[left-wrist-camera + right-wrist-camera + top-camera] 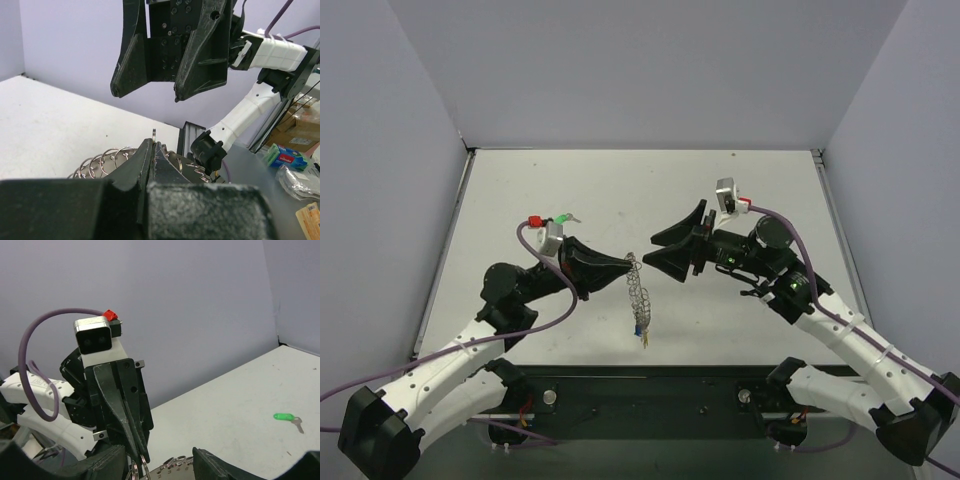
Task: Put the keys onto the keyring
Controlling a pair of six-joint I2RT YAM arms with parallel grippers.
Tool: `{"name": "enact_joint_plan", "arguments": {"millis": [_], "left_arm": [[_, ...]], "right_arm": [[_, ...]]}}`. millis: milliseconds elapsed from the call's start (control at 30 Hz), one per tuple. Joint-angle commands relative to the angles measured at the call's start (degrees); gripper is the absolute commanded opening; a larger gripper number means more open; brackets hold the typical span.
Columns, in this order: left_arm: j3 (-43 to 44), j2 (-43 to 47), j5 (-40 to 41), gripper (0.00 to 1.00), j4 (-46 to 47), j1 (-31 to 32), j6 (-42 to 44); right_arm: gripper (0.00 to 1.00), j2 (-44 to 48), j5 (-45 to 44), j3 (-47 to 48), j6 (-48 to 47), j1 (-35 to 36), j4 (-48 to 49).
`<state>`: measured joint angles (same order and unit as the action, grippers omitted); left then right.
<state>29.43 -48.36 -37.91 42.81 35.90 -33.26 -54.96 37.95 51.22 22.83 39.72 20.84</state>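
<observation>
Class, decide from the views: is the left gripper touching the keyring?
Touching. The left wrist view shows the left gripper shut on the keyring, with one wire loop poking up between its closed fingertips.

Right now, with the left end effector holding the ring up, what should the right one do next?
Probably close the right end effector on the ring and take it over. Its jaws stand open and empty, and the left end effector is shut on the ring.
</observation>
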Motion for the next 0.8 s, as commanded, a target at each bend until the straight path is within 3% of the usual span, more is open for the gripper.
{"name": "enact_joint_plan", "arguments": {"millis": [0,100,333,667,767], "left_arm": [[0.4,1.2,1.8,0.00,12.4,0.0,-3.0],[0.4,1.4,1.7,0.00,13.7,0.0,-3.3],[0.4,1.2,1.5,0.00,16.0,0.0,-4.4],[1.2,1.0,0.5,0.00,15.3,0.0,-4.8],[1.4,1.0,0.2,0.00,14.9,0.0,-4.7]], "right_arm": [[0.55,-0.5,6.9,0.7,1.6,0.2,8.3],[0.53,-1.3,8.2,1.0,1.9,0.7,8.5],[0.37,-2.7,8.5,1.4,1.7,1.9,7.7],[0.34,-3.7,8.7,1.2,3.7,3.0,10.6],[0.27,-4.7,9.6,1.9,4.4,3.2,10.9]]}}
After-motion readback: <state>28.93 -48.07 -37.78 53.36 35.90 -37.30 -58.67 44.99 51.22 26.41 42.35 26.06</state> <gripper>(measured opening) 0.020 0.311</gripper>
